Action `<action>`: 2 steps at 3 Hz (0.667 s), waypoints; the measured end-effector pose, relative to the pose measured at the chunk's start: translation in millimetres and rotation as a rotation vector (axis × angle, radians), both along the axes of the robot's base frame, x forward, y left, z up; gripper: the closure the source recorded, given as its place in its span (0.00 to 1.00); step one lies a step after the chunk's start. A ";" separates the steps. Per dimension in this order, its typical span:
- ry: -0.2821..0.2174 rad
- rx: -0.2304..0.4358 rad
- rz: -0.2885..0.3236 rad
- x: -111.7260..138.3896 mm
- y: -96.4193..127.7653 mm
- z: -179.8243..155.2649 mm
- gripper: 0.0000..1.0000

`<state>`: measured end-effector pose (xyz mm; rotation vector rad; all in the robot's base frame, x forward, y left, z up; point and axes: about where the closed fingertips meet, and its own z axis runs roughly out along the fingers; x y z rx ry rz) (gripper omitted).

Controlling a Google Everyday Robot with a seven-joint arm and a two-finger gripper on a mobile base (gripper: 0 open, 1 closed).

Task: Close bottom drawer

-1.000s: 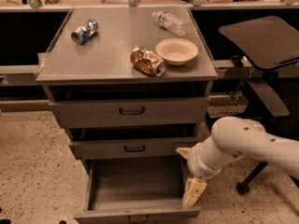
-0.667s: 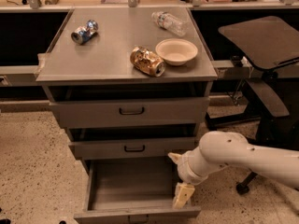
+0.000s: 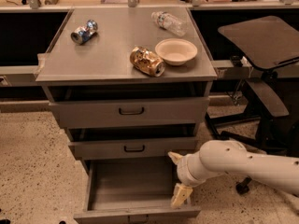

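The bottom drawer (image 3: 135,213) of the grey metal cabinet is pulled far out, and its inside shows nothing in it. Its front panel sits at the lower edge of the view. My white arm reaches in from the right. My gripper (image 3: 178,177) hangs over the drawer's right side, just inside the front panel. One cream finger (image 3: 181,195) points down toward the front right corner; the other (image 3: 175,157) is up near the middle drawer (image 3: 134,148).
The cabinet top (image 3: 107,55) holds a crushed blue can (image 3: 84,31), a golden can (image 3: 147,61), a white bowl (image 3: 176,51) and a plastic bottle (image 3: 168,22). The top drawer (image 3: 131,111) is shut. A dark chair (image 3: 261,59) stands at the right.
My arm and gripper have moved left and down, from beside the drawer's right edge to over its front right corner. The drawer has not moved.
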<state>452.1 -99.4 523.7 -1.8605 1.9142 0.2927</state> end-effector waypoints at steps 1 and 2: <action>-0.061 0.052 -0.016 16.4 -12.8 -46.0 0.00; -0.074 0.129 0.004 21.5 -28.4 -97.1 0.00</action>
